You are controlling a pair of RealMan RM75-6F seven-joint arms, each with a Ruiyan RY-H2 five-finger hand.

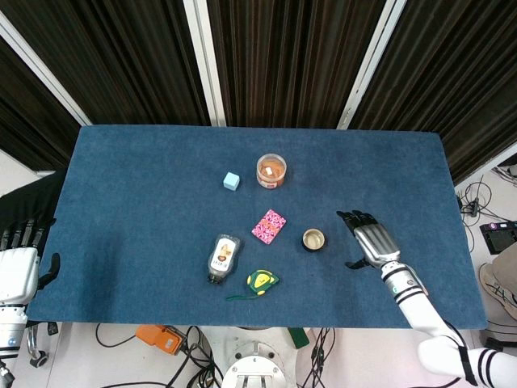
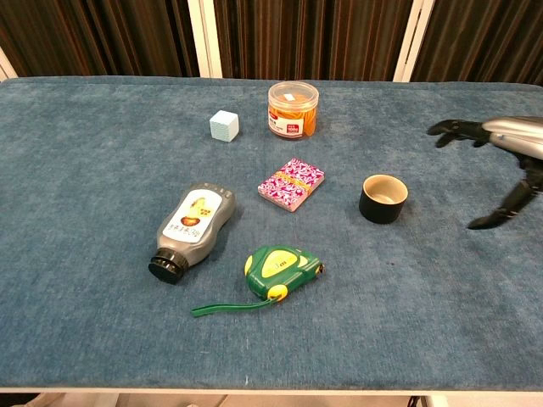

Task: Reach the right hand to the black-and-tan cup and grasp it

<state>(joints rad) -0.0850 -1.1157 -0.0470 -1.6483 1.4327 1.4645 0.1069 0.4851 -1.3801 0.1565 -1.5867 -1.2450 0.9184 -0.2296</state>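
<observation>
The black-and-tan cup stands upright on the blue table, right of centre, its tan inside showing. My right hand hovers over the table just to the right of the cup, fingers spread and holding nothing, with a gap between it and the cup. My left hand stays off the table's left edge, fingers apart and empty; the chest view does not show it.
A pink patterned card box lies left of the cup. A green tape measure and a lying grey bottle sit nearer the front. An orange-filled clear jar and a pale blue cube stand further back.
</observation>
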